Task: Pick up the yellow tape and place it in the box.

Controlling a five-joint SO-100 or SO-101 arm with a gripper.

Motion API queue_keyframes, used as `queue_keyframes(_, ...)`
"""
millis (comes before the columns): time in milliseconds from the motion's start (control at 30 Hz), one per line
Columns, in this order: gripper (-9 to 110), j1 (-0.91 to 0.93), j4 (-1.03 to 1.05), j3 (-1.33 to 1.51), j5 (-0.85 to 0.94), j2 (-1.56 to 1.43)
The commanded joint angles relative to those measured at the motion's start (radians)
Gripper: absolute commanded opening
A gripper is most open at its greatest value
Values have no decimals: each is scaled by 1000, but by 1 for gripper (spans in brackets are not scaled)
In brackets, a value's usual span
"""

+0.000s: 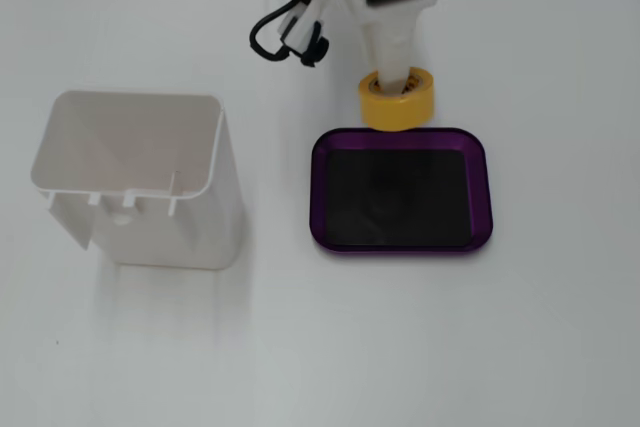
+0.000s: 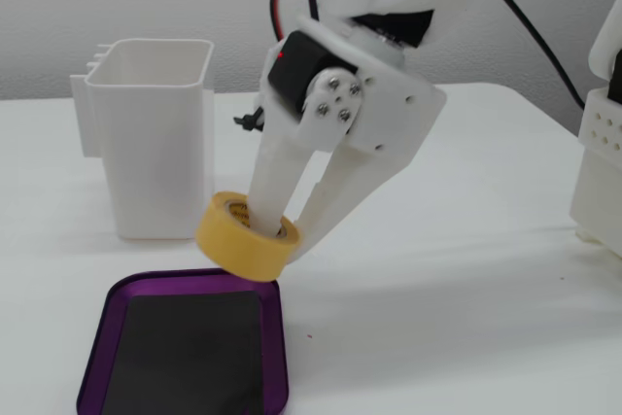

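Observation:
My gripper (image 1: 398, 84) is shut on the yellow tape (image 1: 397, 104), with one white finger inside the core and the other outside the roll. In a fixed view the tape sits just over the far edge of the purple box (image 1: 401, 248), whose black floor is bare. In the other fixed view the tape (image 2: 241, 240) hangs tilted in my gripper (image 2: 280, 238), lifted above the far right corner of the box (image 2: 280, 357).
A taller white open-topped container (image 1: 130, 182) stands left of the box and appears behind it in the other fixed view (image 2: 160, 133). Black and red cables (image 1: 278, 32) hang from the arm. A second white structure (image 2: 603, 143) stands at the right edge.

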State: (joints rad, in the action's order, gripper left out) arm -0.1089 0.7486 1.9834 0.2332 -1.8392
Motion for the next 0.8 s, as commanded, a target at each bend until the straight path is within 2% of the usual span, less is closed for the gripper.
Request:
queue_keyframes(0, -1, -2, -17, -112, -6, 84)
queue_keyframes(233, 0, -3, -5, -196, -6, 233)
queue_keyframes(400, 8, 0, 9, -195, -6, 258)
queue_keyframes(567, 11, 6, 195, -272, -8, 181)
queue_keyframes(767, 11, 3, 466, -382, -9, -124)
